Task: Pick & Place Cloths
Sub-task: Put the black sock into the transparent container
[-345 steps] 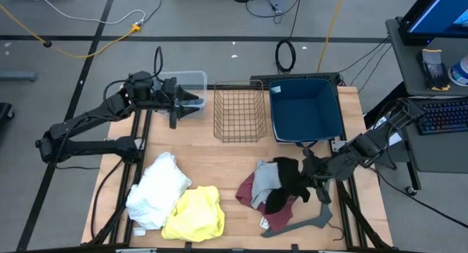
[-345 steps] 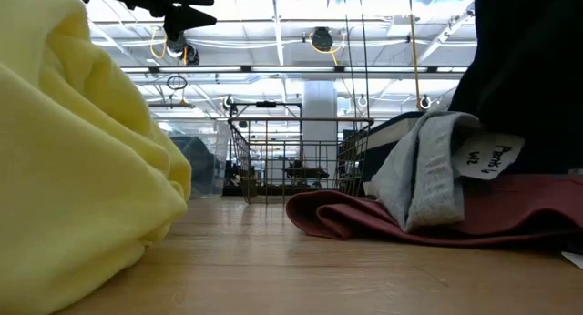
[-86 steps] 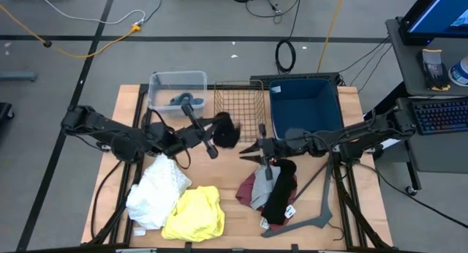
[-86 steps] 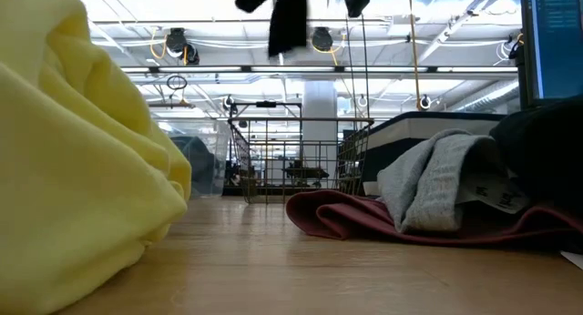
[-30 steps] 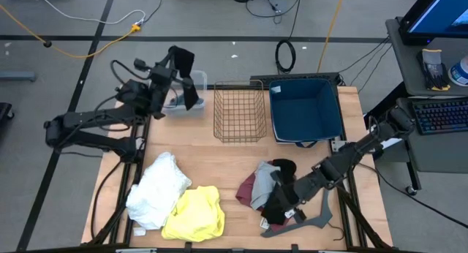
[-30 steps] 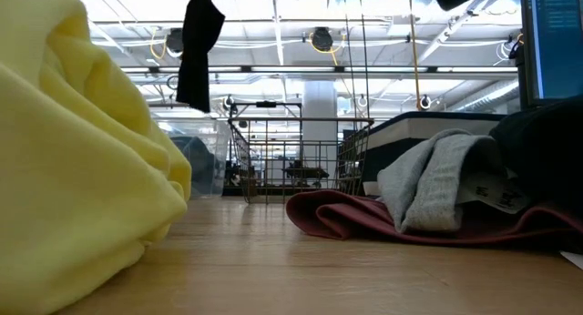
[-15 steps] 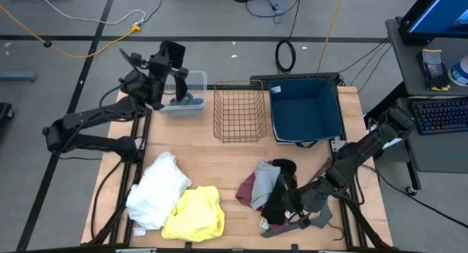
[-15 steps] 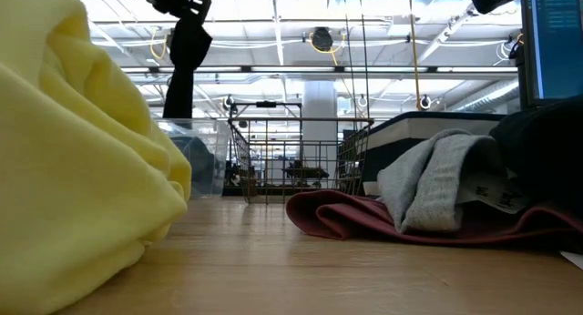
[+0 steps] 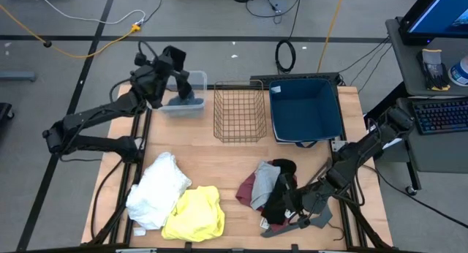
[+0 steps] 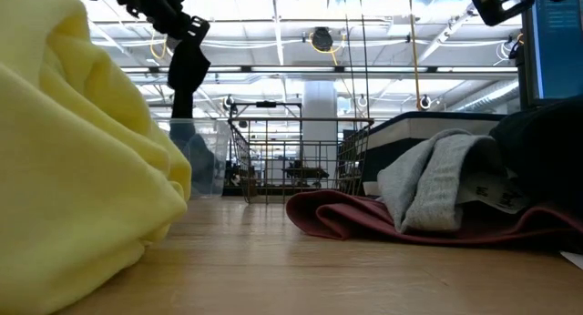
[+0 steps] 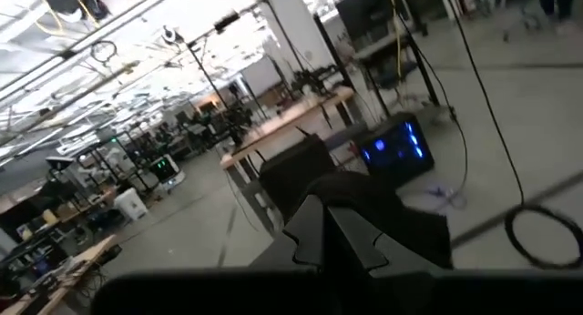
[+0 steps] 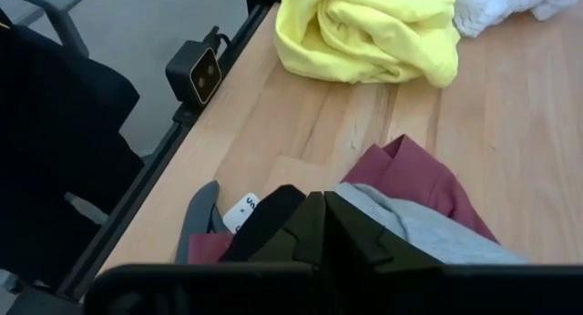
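Observation:
A small black cloth (image 10: 185,74) hangs over the clear bin (image 9: 196,83) at the table's far left. My left gripper (image 9: 170,66) is shut on it. Its lower end reaches about the bin's rim (image 10: 205,124). My right gripper (image 9: 287,197) is shut, pointing down into a pile at the near right. That pile holds a black cloth (image 9: 284,171), a grey cloth (image 9: 265,181) and a maroon cloth (image 9: 247,191). A white cloth (image 9: 157,186) and a yellow cloth (image 9: 194,213) lie at the near left. My left gripper pinches the black cloth by its top end (image 10: 189,44) between its two fingers. The cloth hangs straight down, slack, clear of the table. My right gripper comes down slanting onto the pile's black cloth (image 12: 264,219), beside the grey cloth (image 12: 410,228). Its own fingers hide the place of contact. The cloth lies on the pile.
A wire basket (image 9: 239,110) and a blue bin (image 9: 307,110) stand along the far edge, right of the clear bin. A dark grey hanger (image 9: 307,222) lies at the near right beside the pile. Bare wood shows mid-table.
My left gripper has gone over to the clear bin with the black cloth. The cloth hangs lower now, its free end near the bin's rim. My right arm has bent at the elbow. Its gripper has come to rest on the pile and has kept still since.

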Controlling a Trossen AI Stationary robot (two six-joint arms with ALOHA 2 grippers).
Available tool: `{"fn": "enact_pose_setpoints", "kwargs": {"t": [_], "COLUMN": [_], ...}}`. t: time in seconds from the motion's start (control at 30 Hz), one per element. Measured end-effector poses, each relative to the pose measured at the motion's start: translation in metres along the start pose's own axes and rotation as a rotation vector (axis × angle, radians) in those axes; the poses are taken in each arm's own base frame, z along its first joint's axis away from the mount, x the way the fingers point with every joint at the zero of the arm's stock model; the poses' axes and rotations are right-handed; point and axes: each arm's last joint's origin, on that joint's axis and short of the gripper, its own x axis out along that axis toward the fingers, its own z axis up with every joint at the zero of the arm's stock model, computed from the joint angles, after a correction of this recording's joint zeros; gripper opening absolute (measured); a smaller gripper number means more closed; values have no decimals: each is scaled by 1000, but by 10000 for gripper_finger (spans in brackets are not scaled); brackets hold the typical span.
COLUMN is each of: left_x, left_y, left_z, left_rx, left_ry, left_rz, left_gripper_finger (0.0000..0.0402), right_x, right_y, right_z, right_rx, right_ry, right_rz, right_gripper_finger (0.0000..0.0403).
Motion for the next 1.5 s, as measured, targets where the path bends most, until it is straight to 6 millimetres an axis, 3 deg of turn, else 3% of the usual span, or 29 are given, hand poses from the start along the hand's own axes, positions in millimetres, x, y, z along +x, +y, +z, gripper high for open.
{"fn": "enact_pose_setpoints", "kwargs": {"t": [0.9, 1.5], "left_x": [-9, -6], "left_y": [-22, -14], "left_z": [-48, -74], "left_rx": [46, -67], "left_ry": [340, 582], "left_rz": [-312, -390], "left_gripper_finger": [0, 0], "right_x": [1, 0], "right_y": [0, 0], "right_z": [1, 2], "right_rx": [13, 41], "right_ry": [-44, -48], "right_rz": [12, 14], "right_gripper_finger": [1, 1]}}
